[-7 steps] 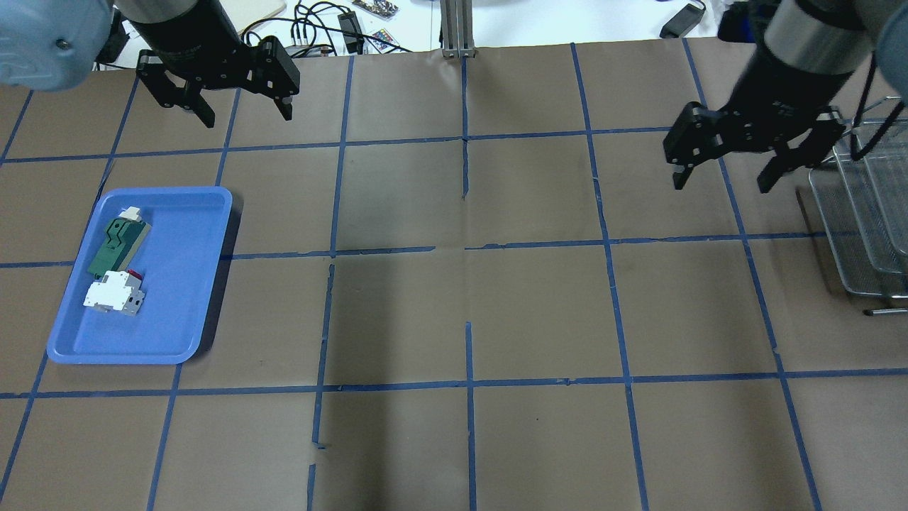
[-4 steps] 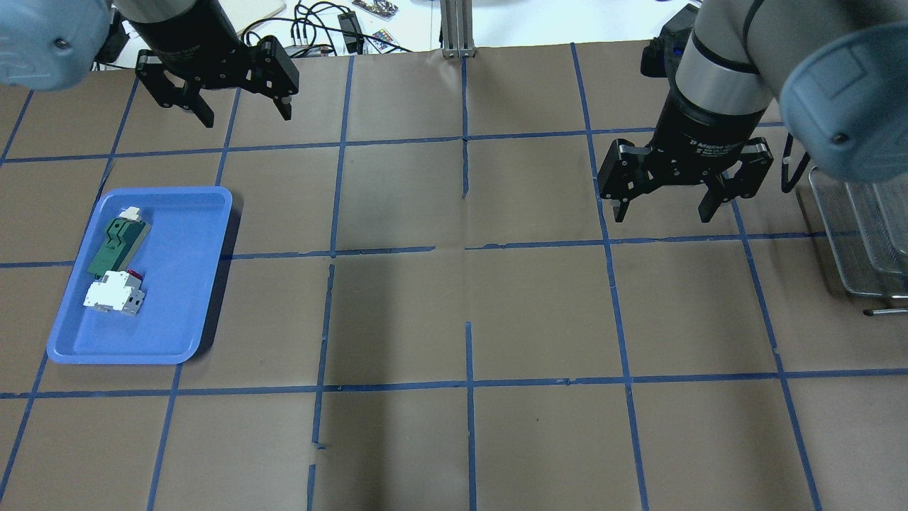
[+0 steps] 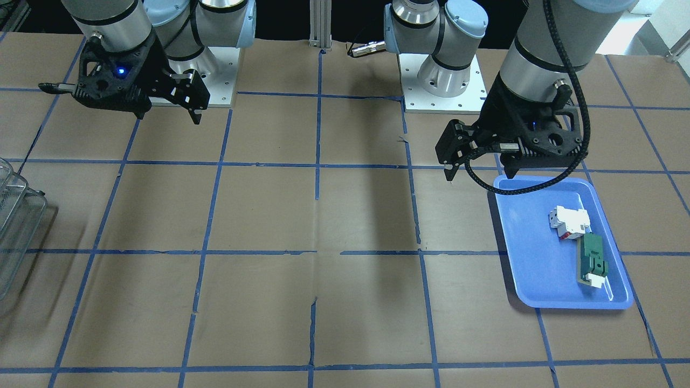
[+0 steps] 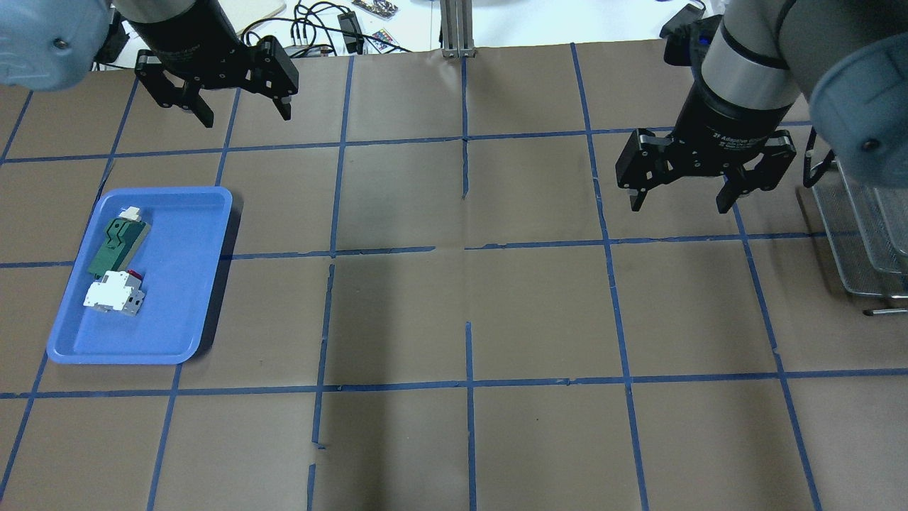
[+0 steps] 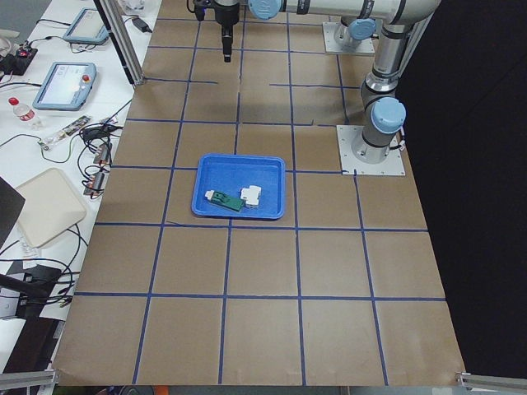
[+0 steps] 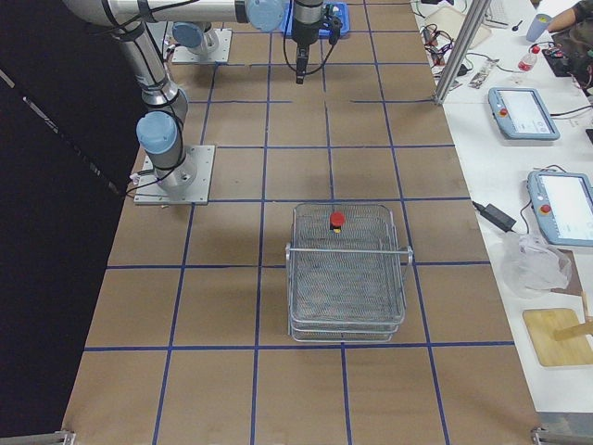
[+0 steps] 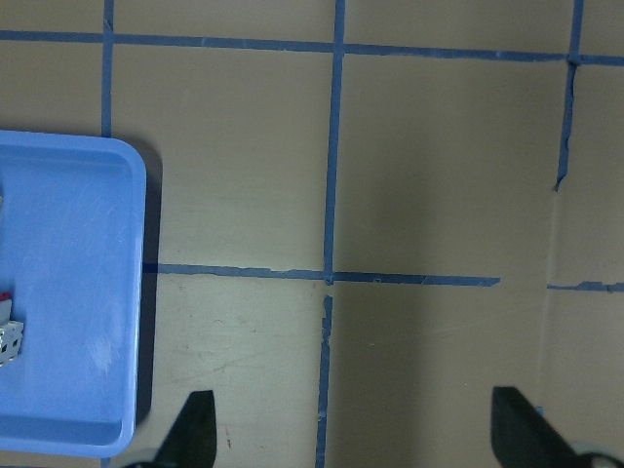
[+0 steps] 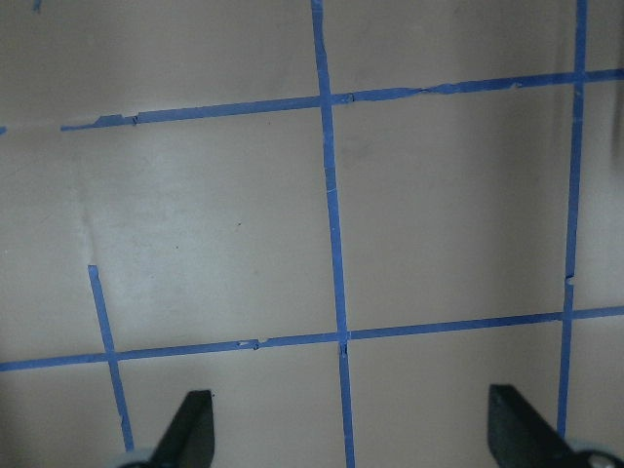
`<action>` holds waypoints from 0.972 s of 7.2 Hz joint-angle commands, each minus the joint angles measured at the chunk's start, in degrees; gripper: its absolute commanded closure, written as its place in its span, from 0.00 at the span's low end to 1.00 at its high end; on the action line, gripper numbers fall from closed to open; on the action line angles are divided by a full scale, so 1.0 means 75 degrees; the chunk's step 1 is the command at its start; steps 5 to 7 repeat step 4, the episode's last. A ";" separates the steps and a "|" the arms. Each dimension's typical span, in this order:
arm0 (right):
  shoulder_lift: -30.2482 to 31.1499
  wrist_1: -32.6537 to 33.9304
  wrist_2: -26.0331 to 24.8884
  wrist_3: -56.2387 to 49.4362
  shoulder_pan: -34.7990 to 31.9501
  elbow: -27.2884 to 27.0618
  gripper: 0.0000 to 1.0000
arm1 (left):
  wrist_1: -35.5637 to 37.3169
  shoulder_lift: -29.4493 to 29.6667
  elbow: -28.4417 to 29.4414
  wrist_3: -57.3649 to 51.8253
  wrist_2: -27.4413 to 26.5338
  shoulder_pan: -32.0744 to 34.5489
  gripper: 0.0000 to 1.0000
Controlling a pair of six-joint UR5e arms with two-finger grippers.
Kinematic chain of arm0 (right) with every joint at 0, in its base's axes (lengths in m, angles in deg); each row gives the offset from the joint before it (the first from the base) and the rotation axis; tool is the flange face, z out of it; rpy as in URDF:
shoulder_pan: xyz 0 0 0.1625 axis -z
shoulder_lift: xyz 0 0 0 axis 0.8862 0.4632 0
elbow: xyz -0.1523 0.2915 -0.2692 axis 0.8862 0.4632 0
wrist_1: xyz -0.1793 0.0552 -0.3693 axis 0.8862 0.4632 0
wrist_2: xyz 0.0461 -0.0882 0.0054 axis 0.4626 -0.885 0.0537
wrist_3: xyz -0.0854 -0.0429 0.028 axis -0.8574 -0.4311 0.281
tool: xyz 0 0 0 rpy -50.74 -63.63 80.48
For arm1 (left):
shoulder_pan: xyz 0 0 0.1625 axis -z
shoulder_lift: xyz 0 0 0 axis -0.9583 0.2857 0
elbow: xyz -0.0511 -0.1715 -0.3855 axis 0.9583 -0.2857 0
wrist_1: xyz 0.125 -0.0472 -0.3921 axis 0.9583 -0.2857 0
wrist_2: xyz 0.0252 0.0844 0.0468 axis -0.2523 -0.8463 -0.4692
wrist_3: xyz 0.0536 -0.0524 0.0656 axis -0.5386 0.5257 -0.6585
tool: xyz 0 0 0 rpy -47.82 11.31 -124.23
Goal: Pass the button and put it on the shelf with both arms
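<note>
The button (image 6: 336,221), with its red cap, sits on the top of the wire-mesh shelf (image 6: 347,278); it shows only in the exterior right view. The shelf's edge shows at the right of the overhead view (image 4: 862,234) and at the left of the front view (image 3: 16,226). My right gripper (image 4: 677,207) hangs open and empty over the table, left of the shelf; it also shows in the front view (image 3: 170,116). My left gripper (image 4: 247,118) is open and empty beyond the far end of the tray, and shows in the front view (image 3: 480,173).
A blue tray (image 4: 191,298) at the left holds a white-and-red block (image 4: 113,292) and a green flat part (image 4: 117,245). Brown paper with a blue tape grid covers the table. Cables and devices lie past the far edge.
My right gripper has moved left, away from the shelf, turned level, then eased slightly back to the right. The left arm has not moved.
</note>
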 commanded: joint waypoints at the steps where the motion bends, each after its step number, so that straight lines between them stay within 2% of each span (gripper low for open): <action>1: 0.0007 0.0034 0.0006 -0.0006 0.0081 -0.0012 0.00 | 0.0000 -0.0001 0.0000 0.0000 0.0000 0.0005 0.00; 7: 0.0030 0.0046 0.0041 0.0005 0.0070 -0.0012 0.00 | 0.0000 -0.0001 0.0000 0.0000 0.0000 0.0005 0.00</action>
